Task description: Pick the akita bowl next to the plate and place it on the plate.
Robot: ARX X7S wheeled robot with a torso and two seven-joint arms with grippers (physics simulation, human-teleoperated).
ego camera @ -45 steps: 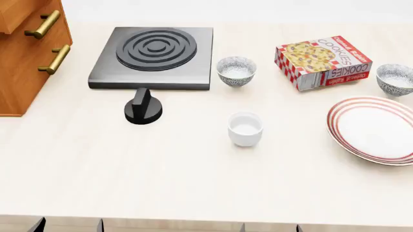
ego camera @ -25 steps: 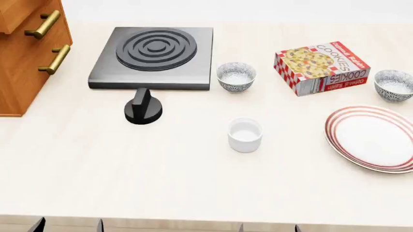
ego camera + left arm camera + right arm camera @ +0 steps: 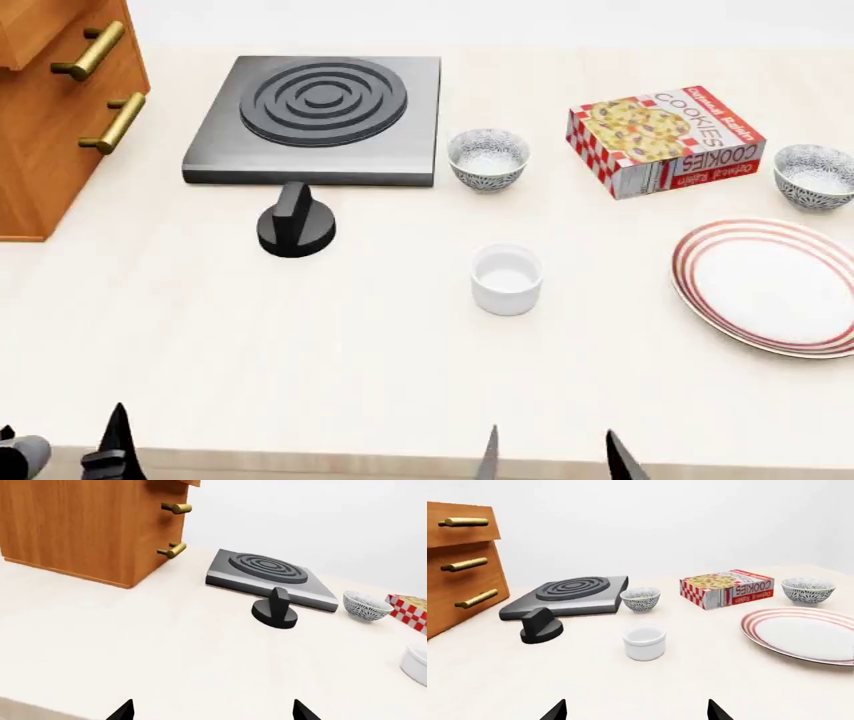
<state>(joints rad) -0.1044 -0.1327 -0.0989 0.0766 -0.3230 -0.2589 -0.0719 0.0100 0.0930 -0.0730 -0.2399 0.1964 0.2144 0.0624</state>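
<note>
A pale, matte cream surface [image 3: 267, 340] carries everything. At its left stands a wooden drawer cabinet [image 3: 54, 110] with brass handles. Next, a flat grey square hob [image 3: 320, 118] with ringed grooves. The plate [image 3: 774, 288], round, glossy white, red-ringed, lies flat at the right. Just beyond it sits the akita bowl [image 3: 814, 176], round, speckled grey, upright, mouth up. Left claw [image 3: 67, 450] and right claw [image 3: 550, 458] hover spread, empty, at the near edge.

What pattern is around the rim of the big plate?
Red concentric rings on the white plate, clearest in the head view.
</note>
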